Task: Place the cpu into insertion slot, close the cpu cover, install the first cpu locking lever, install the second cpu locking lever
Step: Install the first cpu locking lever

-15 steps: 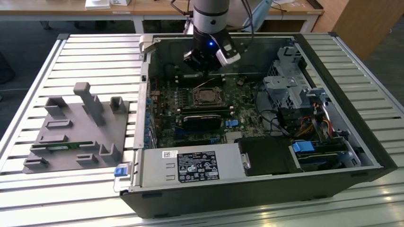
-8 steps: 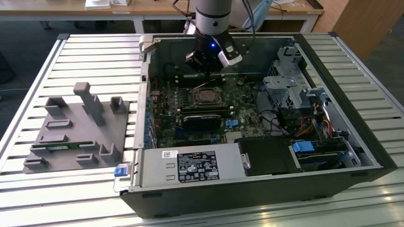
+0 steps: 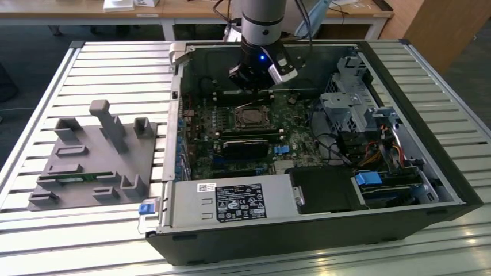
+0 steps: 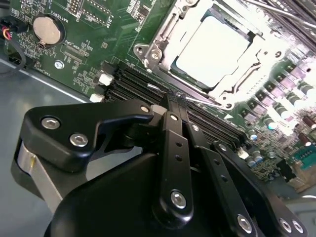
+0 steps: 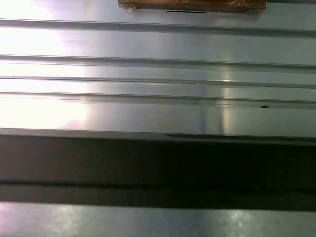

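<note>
An open desktop computer case [image 3: 399, 190] lies on its side on a slatted metal table [image 3: 46, 75], its interior turned upward, presumably so the single robot arm [image 3: 263, 17] can reach the one green motherboard [image 3: 230, 138] from above. Beside it, toward the exterior view's left, one grey fixture block [image 3: 92, 158] stands apart from the work. One silver-grey, label-bearing power supply [image 3: 230, 202] sits along the case's near edge. The gripper [image 4: 174, 100] hangs over the board just beside the socket; in the second wrist view its two black fingers [image 4: 170, 143] appear drawn together with nothing between them, tips near the dark memory slots [image 4: 143, 84]. The one cpu [image 4: 212, 52] already sits in its slot, its pale metal top showing through the square opening of the single cpu cover [image 4: 170, 29], which appears to lie down over it. One round coin battery [image 4: 48, 28] sits well apart. Whether either locking lever is latched cannot be told.
</note>
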